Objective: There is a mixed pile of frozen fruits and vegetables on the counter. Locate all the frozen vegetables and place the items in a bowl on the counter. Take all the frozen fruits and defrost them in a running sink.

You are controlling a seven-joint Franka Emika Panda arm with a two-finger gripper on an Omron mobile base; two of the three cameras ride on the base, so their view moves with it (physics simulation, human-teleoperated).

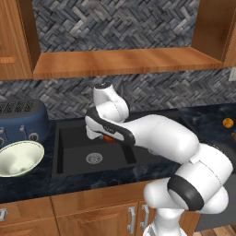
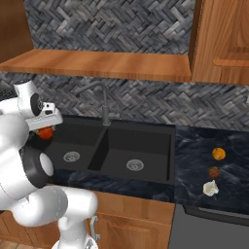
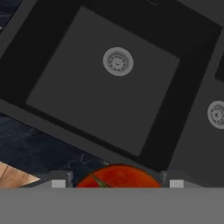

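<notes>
- Bowl: sits on the counter left of the sink, just in front of a blue toaster; it appears empty, so it is ready to take the vegetables.
- Gripper: hangs above the left basin of the sink, jaws clamped on the tomato. In the hand view the red ball with its green stem sits between the two fingertips, with the basin drain below. The tomato is held high, probably so it clears the sink rim on its way to the bowl.
- Faucet: stands upright behind the divider between basins; no water is visible, so the defrost step looks not yet begun.
- Pile on the counter right of the sink: an orange fruit, a darker round piece just nearer, and the pale garlic nearest the edge. All three lie close together, well apart from the bowl, and await sorting.
</notes>
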